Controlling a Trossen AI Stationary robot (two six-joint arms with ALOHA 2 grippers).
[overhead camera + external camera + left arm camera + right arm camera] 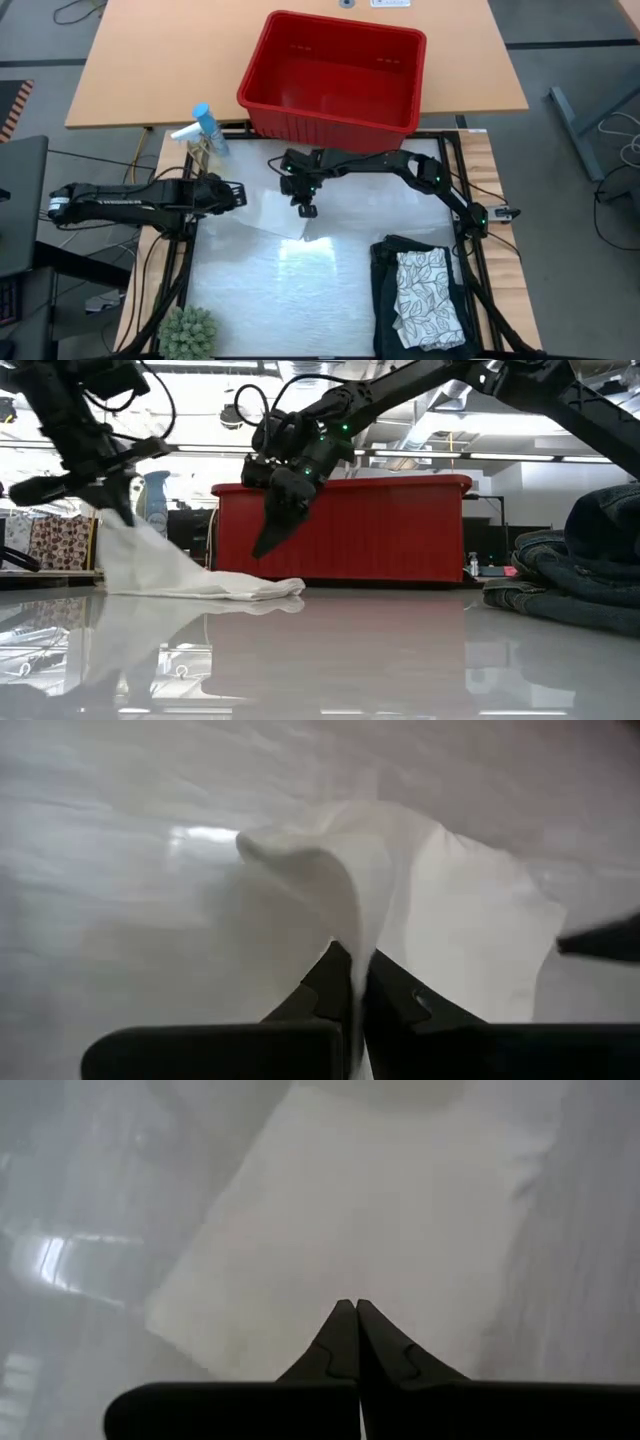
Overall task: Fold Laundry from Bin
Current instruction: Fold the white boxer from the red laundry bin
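Red bin (335,75); plain whitish cloth (268,212) on a glossy white work surface (290,290); white-grey leaf-patterned cloth (427,299) atop a dark blackish-green garment (385,258); black arms; light blue spray bottle (208,127); green plant (188,334).

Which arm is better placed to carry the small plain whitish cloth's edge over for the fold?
Left, probably. The left gripper is shut on the small plain whitish cloth, one edge lifted off the table. The right gripper is shut, holding nothing, poised above the cloth's other side.
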